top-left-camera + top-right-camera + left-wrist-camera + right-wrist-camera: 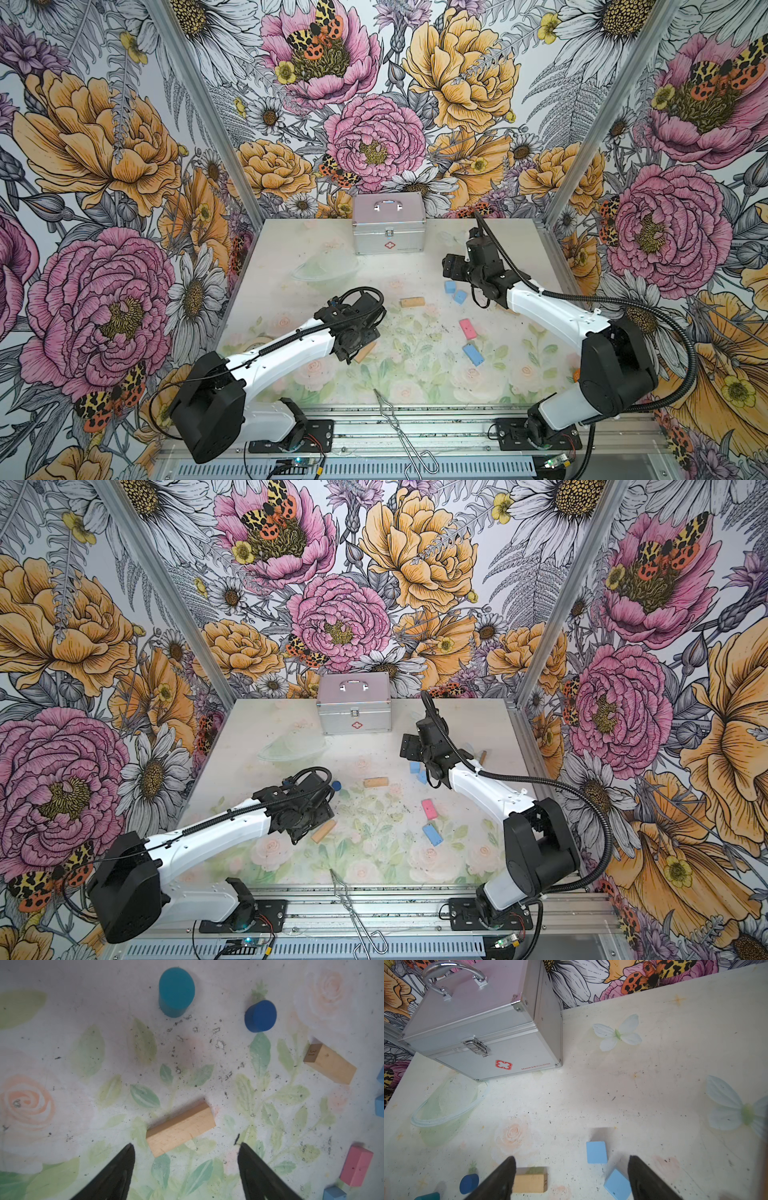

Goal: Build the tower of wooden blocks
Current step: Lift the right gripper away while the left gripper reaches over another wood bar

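The left gripper (186, 1144) is wide open and empty, by a plank (180, 1128). The right gripper (571, 1157), open and empty too, hangs near the case (477, 1022).

**Setting:** robot test cell in a laboratory; a purpose-built booth, not a lived-in room.

**Evidence:**
- Enclosure: three floral wall panels (374, 124) held by bare aluminium corner posts (199, 104).
- Work surface: tabletop (415, 374) printed with pale roses and leaves, scuffed and speckled with dark grit.
- Fixed equipment: left robot arm (286, 349) and right robot arm (548, 307), each bolted through a black mounting plate (291, 436) to an aluminium rail base (415, 432) along the front edge.
- Electronics: exposed circuit board (291, 461) with a lit indicator and loose wiring below the rail.
- Props: silver metal case (388, 224) marked with a red cross, wire tongs (399, 428), scattered wood blocks (467, 328).
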Available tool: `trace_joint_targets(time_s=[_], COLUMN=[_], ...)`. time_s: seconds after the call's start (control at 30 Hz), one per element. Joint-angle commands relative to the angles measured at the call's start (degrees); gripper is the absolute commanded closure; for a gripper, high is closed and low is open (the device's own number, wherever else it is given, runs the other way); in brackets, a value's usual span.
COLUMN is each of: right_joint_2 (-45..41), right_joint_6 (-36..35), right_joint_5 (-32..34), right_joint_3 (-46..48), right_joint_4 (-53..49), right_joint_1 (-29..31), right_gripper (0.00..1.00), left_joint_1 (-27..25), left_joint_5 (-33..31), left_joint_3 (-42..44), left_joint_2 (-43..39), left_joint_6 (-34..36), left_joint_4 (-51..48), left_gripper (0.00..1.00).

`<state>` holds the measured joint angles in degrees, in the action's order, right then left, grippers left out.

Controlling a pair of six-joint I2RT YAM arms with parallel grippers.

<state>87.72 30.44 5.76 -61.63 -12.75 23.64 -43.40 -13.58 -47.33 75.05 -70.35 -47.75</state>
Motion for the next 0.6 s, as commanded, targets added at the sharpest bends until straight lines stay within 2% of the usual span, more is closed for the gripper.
trace_joint_targets(time_s=[0.0,0.1,0.57], right_joint_2=[-0.3,0.2,1.1], right_joint_6=[0.5,0.6,0.5], right_joint_5=[-0.6,-0.9,-1.4], right_joint_3=[0.4,0.4,1.4], right_joint_4=[2.3,2.4,3.1], right_joint_1=[-0.5,-0.5,-1.5], right_gripper=[0.14,0.14,0.13], left_joint_1=[-0.7,-0.9,-0.5], left_joint_5=[1.1,1.2,6.2], left_joint_3=[0.8,0.3,-0.7], left_joint_2=[1.0,2.6,9.4], left_joint_6=[-3.1,-3.1,-3.1], left_joint_4=[0.5,1.3,5.4], left_gripper=[0.20,0.08,0.04])
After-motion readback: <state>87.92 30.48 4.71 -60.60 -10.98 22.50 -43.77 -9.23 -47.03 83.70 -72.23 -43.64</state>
